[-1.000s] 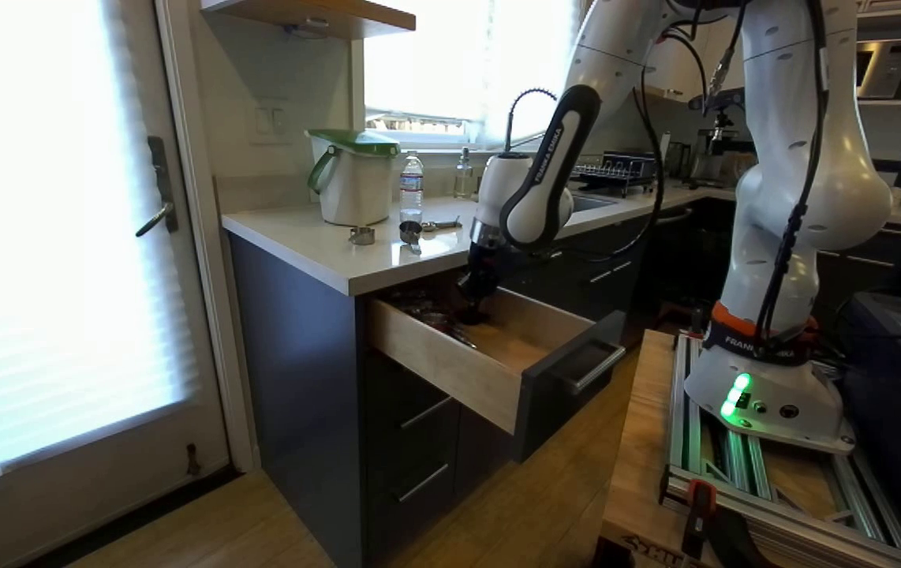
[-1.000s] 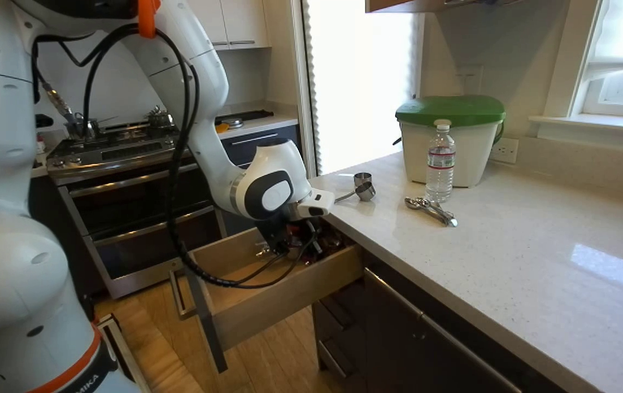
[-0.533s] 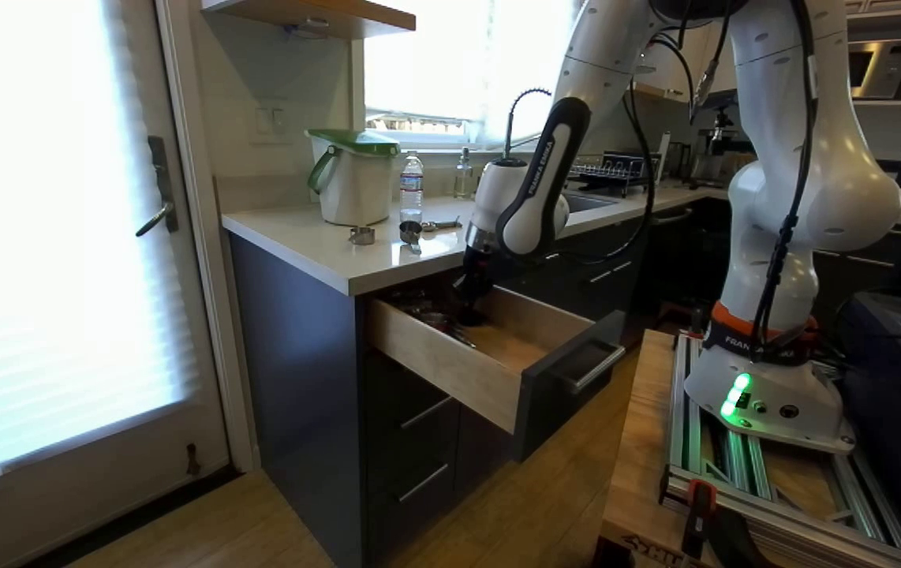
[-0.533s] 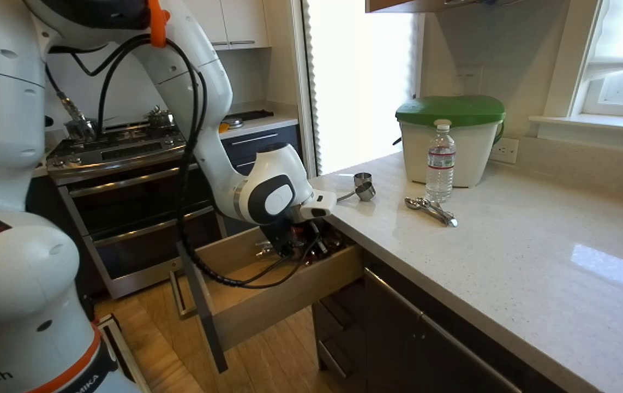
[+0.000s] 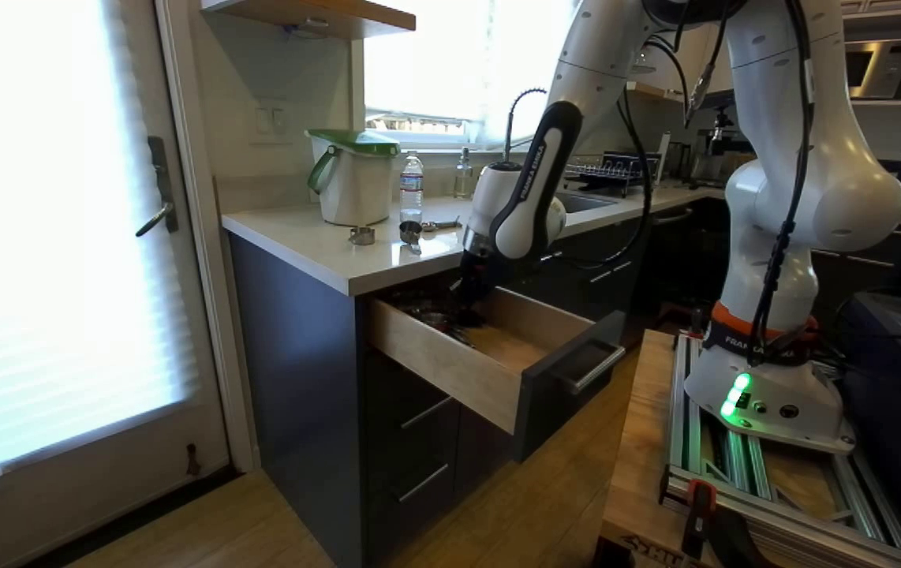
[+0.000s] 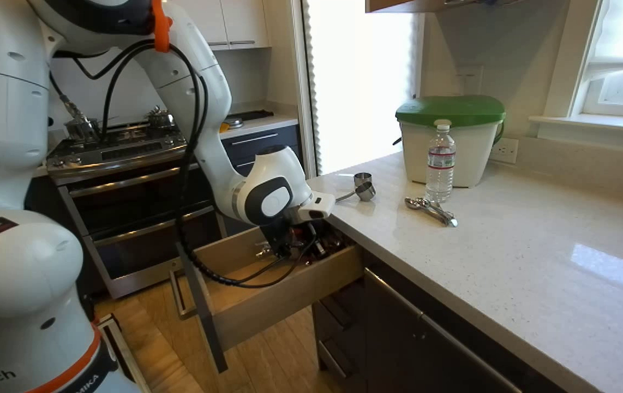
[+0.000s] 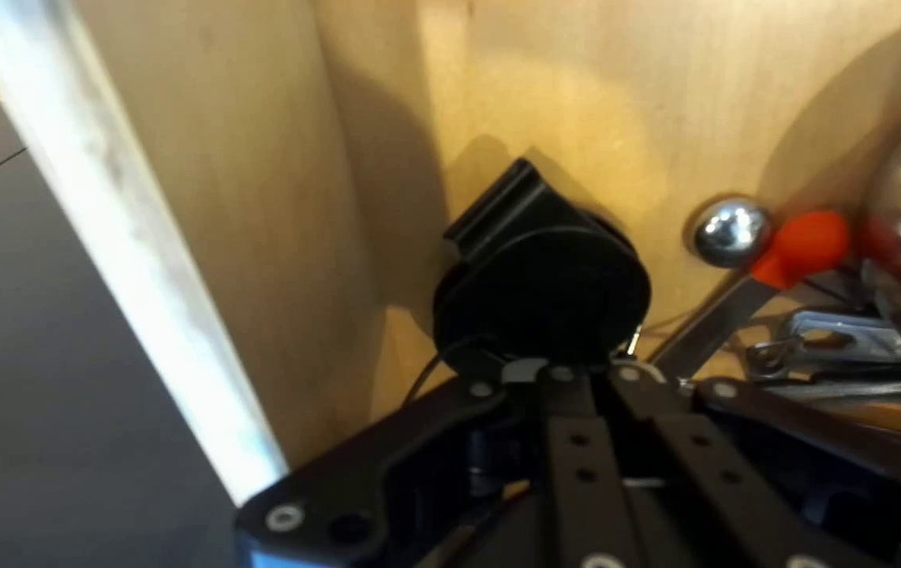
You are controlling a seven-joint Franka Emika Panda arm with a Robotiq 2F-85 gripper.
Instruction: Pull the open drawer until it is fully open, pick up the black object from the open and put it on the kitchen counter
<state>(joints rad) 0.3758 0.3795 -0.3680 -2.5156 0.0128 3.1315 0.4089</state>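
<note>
The drawer (image 5: 450, 359) stands pulled out; its light wood side also shows in an exterior view (image 6: 284, 314). My gripper (image 7: 583, 369) points down into it. The black object (image 7: 545, 284), round with a ridged clip-like part and a thin cord, is at my fingertips near a wooden drawer side. The fingers are close together with black between them and look shut on its near edge; the exact contact is hidden. In an exterior view the black object (image 5: 468, 318) is a dark patch under the gripper. The kitchen counter (image 6: 508, 251) is beside and above the drawer.
Utensils, including a red-tipped one (image 7: 809, 241) and a metal ball end (image 7: 729, 231), lie beside the black object. On the counter are a green-lidded bin (image 6: 448, 147), a water bottle (image 6: 441, 169), metal cups (image 6: 365, 191) and a scoop (image 6: 431, 212). The counter edge overhangs the drawer's back.
The arm's links have shifted and the hand has moved and tilted slightly, the gripper staying inside the drawer. The dark patch under the gripper seems to shift slightly with it. Drawer and countertop items are unmoved.
</note>
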